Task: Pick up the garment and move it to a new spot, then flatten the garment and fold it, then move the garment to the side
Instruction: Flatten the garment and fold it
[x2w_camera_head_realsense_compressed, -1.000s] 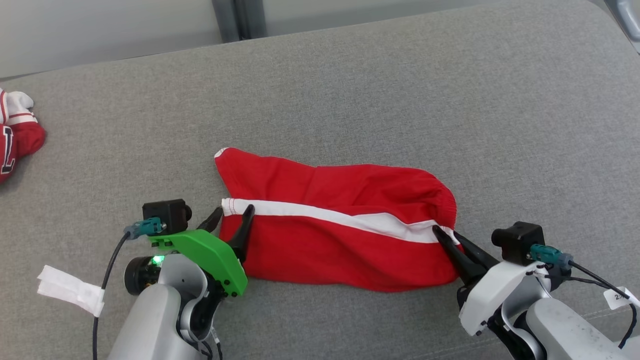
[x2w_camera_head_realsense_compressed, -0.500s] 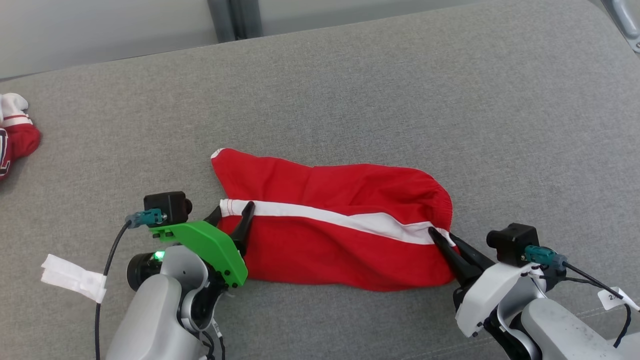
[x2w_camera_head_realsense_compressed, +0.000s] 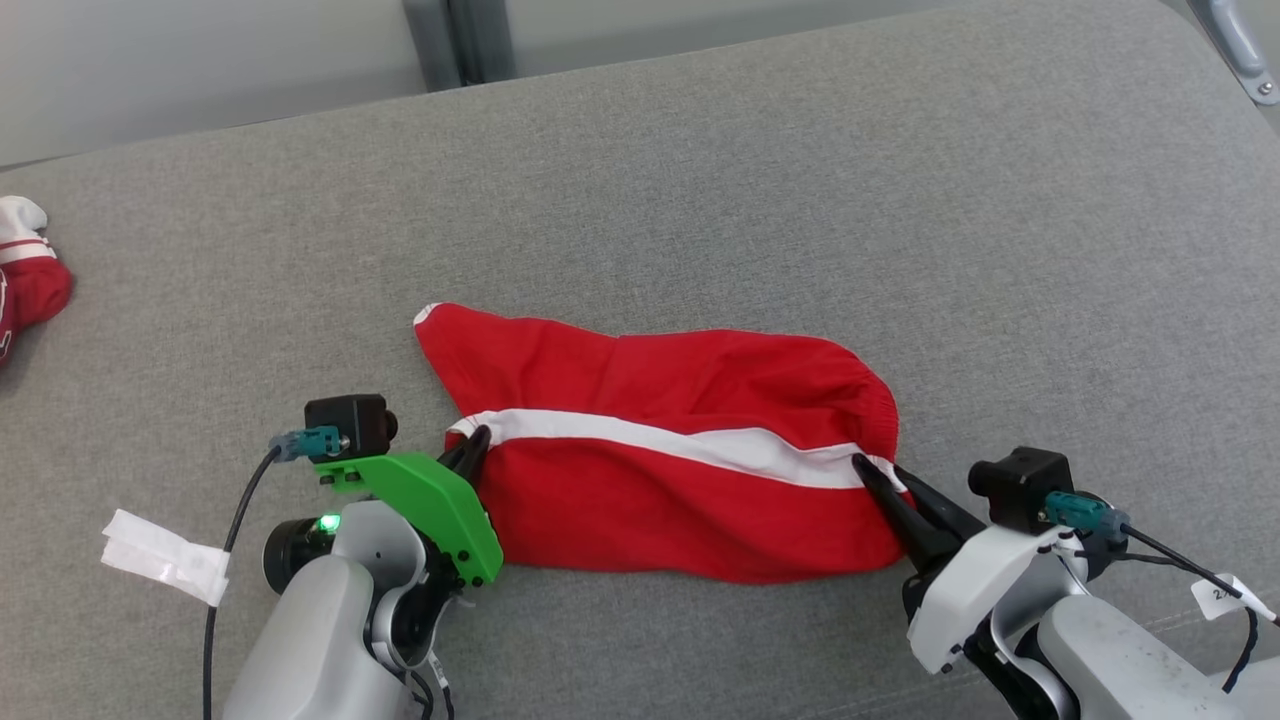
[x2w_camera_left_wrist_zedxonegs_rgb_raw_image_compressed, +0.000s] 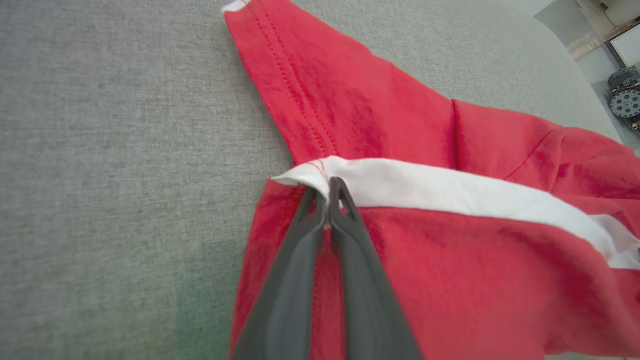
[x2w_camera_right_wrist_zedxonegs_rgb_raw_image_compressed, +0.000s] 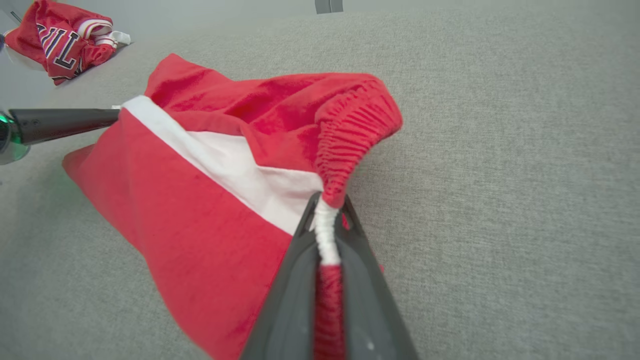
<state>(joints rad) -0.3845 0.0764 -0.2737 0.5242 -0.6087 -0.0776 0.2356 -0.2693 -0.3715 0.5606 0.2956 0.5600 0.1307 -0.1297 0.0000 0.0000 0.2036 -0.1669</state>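
Left pincer (x2w_camera_left_wrist_zedxonegs_rgb_raw_image_compressed: 327, 187) shut on hem end of white stripe (x2w_camera_head_realsense_compressed: 680, 445), right pincer (x2w_camera_right_wrist_zedxonegs_rgb_raw_image_compressed: 325, 202) shut on waistband (x2w_camera_right_wrist_zedxonegs_rgb_raw_image_compressed: 350, 130), garment (x2w_camera_head_realsense_compressed: 680, 510) lying across grey cushion (x2w_camera_head_realsense_compressed: 700, 180). Could slip from thin left bite if raised unevenly, dropping one end.

Other garment (x2w_camera_head_realsense_compressed: 28, 285) cut by left edge (lettering half hidden), paper tag (x2w_camera_head_realsense_compressed: 1222, 598) unreadable, left tool (x2w_camera_left_wrist_zedxonegs_rgb_raw_image_compressed: 332, 187) base blurred
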